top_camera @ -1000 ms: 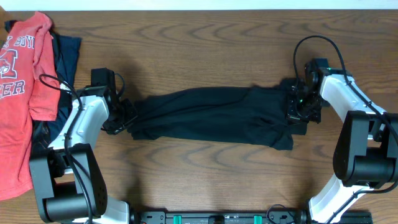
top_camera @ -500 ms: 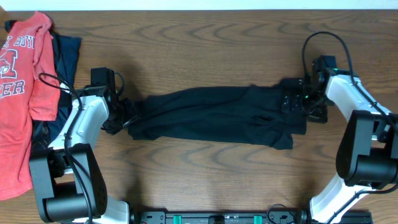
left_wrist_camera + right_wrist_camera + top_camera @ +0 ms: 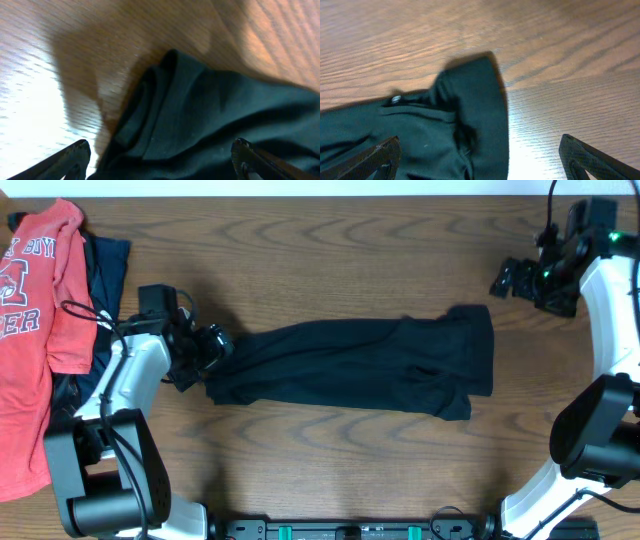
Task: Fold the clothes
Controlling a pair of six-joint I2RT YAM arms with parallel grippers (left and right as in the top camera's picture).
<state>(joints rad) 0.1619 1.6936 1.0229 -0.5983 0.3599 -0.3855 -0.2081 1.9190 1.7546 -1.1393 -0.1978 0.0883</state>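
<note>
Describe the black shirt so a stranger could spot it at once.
On the wooden table, look to the middle. The black shirt lies there as a long strip. Unlike the red shirt and navy garment heaped at the left edge, it lies alone.

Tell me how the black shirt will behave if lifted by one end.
Likely floppy: the black fabric shirt lies in soft folds, so it should droop. Probably light, being thin cloth. Pushed, it would likely bunch, not slide whole.

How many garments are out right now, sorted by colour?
Black: 1, the black shirt, stretched out in the middle.
Orange-red: 1, the lettered T-shirt at the left edge.
Navy: 1, the navy garment, partly under it.
Total: 3
</note>
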